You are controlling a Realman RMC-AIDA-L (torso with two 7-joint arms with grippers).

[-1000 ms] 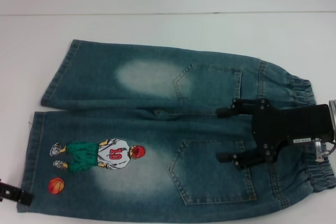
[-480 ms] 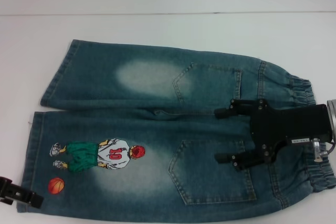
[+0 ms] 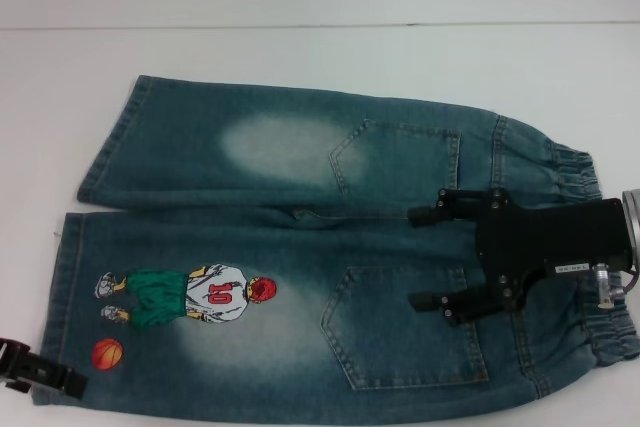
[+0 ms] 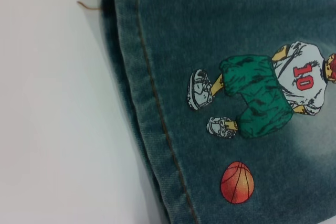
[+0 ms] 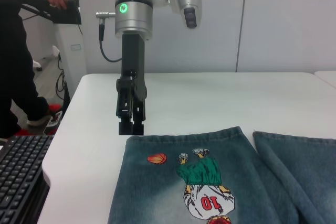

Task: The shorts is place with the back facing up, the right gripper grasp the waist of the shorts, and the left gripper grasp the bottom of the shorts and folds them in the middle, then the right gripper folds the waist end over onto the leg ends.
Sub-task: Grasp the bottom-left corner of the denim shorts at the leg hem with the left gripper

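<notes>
The shorts [image 3: 280, 247] lie flat on the white table, back up, with two patch pockets showing. The waist of the shorts [image 3: 575, 172] is the ruffled band at the right. The bottom of the shorts [image 3: 70, 277] is at the left, close to the cartoon print [image 3: 200, 297]. My right gripper [image 3: 432, 259] hovers open over the pockets beside the waist, fingers pointing toward the legs and holding nothing. My left gripper [image 3: 40, 379] is at the near hem corner; the right wrist view shows the left gripper [image 5: 131, 127] hanging just above the table beside that hem [image 5: 184, 136]. The left wrist view shows the hem [image 4: 152, 119] and the print [image 4: 262, 93].
Bare white table [image 3: 300, 57] surrounds the shorts, and its far edge runs across the top of the head view. In the right wrist view a black keyboard [image 5: 21, 171] sits off the table's side and a person [image 5: 21, 51] stands behind it.
My left gripper has crept in from the left edge toward the near hem corner. My right gripper has barely shifted toward the legs and remains open.
</notes>
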